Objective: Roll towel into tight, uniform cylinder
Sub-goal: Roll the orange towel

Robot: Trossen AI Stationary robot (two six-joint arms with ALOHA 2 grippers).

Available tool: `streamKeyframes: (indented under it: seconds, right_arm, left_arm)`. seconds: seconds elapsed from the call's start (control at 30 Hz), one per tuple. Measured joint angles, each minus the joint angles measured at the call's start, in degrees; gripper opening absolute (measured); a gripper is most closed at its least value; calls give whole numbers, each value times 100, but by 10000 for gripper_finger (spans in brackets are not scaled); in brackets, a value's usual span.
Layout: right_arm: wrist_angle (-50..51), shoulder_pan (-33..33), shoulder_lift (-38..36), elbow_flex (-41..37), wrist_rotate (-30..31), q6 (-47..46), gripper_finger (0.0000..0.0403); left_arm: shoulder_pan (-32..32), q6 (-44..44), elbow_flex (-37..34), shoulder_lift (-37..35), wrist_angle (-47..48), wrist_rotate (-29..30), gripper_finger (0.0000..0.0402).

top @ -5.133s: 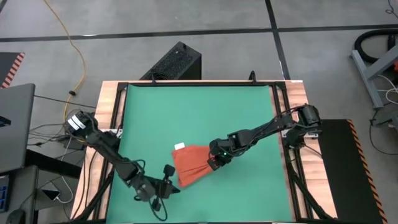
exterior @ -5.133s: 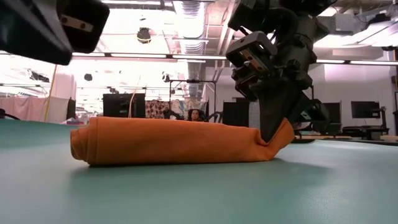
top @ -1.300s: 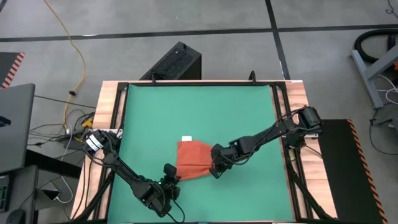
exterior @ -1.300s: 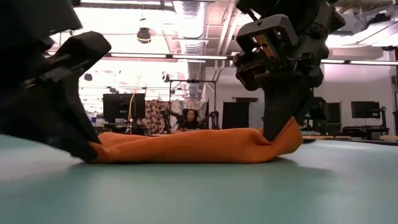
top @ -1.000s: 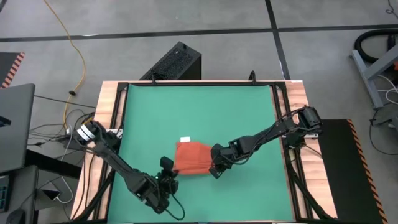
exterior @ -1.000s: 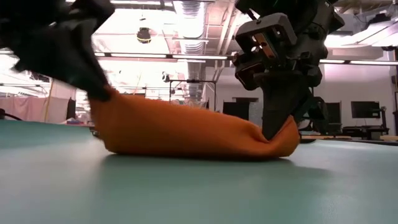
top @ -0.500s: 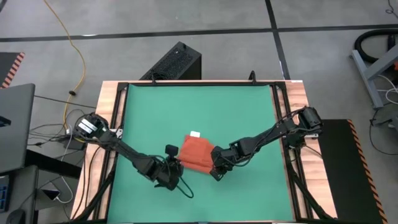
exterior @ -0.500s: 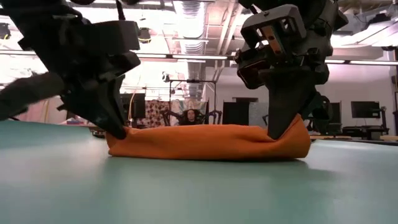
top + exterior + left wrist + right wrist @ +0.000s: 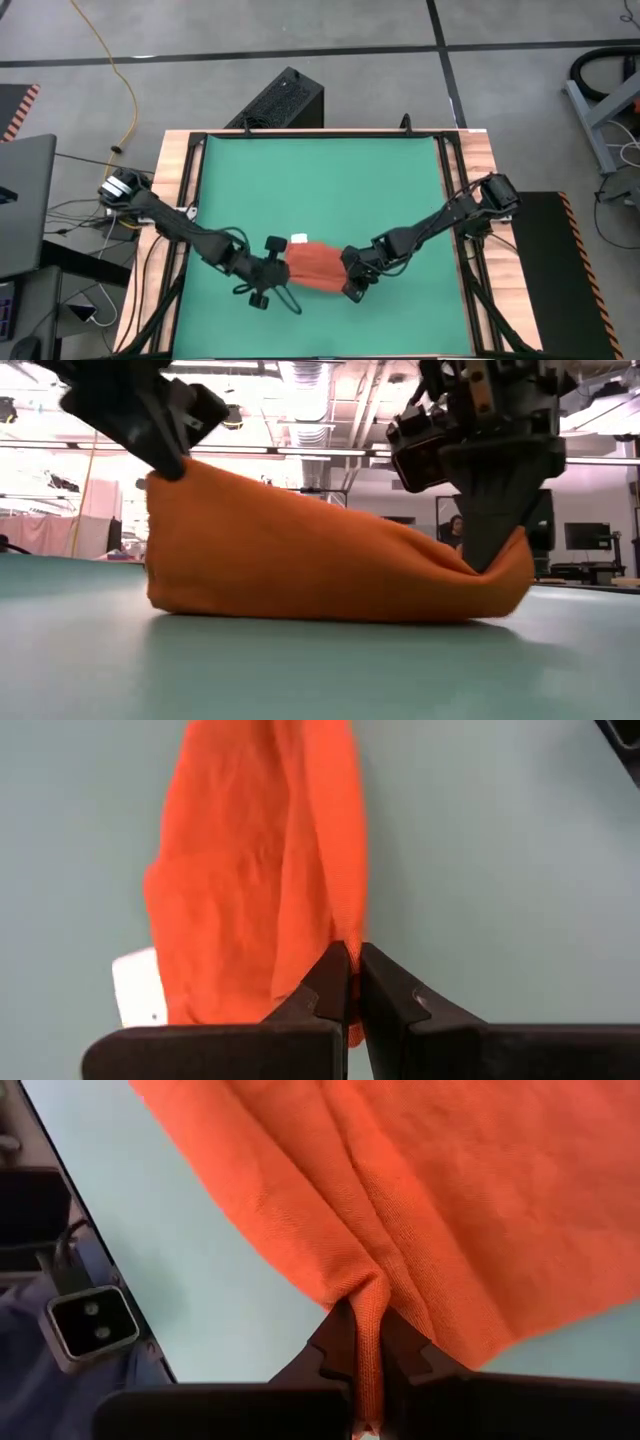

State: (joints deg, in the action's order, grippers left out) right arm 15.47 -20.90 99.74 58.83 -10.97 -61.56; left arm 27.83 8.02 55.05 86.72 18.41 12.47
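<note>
High view: orange-red soft cloth towel [image 9: 317, 265], folded into a compact bundle, on the green mat [image 9: 320, 180] toward the mat's near edge, roughly mid-width; small white tag [image 9: 298, 239] showing at its far-left corner. Left gripper [image 9: 275, 270] of the dark left arm at the towel's left end, right gripper [image 9: 352, 275] of the dark right arm at its right end, both touching the cloth. Low view: towel [image 9: 320, 555] lifted at one end by left gripper [image 9: 172, 460], pinched on a top corner; other end held low near the mat by right gripper [image 9: 490, 555], cloth sloping down btwn the two, bottom edge resting on the mat surface [image 9: 300, 670]. Left wrist view: left gripper [image 9: 349, 982] w/ fingers nearly together, clamped on a thin edge of the towel [image 9: 255, 860]; white tag [image 9: 138, 988] just beside. Right wrist view: right gripper [image 9: 366, 1350] closed tight on a gathered fold of the towel [image 9: 420, 1190], creases fanning out from the pinch.
</note>
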Motion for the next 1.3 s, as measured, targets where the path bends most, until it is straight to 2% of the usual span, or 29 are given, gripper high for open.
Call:
streamKeyframes:
  seconds: [0.27,0.43,0.63,0.8,0.9,0.97,1.13,1.2,1.3]
  right_arm:
    - [-74,-88,0,-9,-92,0,26]
    - [-91,-85,0,-9,-136,13,26]
    - [-72,-89,1,-11,-267,11,26]
    - [-54,-125,0,-11,-283,41,26]
    - [-51,-154,0,-11,-268,127,26]
    - [-69,-183,0,-11,-260,272,26]
    - [-47,-227,0,-11,-114,371,26]
    - [-41,-245,0,-11,-118,419,26]
    - [-51,-280,0,-11,-133,450,26]
  left_arm:
    - [-587,67,-11,575,-227,-1436,0]
    - [-684,-6,-11,922,-255,-1357,0]
    - [-998,-294,-13,997,-419,-1432,0]
    - [-1336,-382,-13,996,-529,-2173,0]
    - [-1213,-261,-13,929,-514,-2470,0]
    - [-975,-305,-13,833,-489,-2170,0]
    - [-241,-694,-13,593,-556,-110,0]
    - [-53,-685,-11,566,-875,26,0]
    - [-26,-398,-11,597,-1127,-521,0]
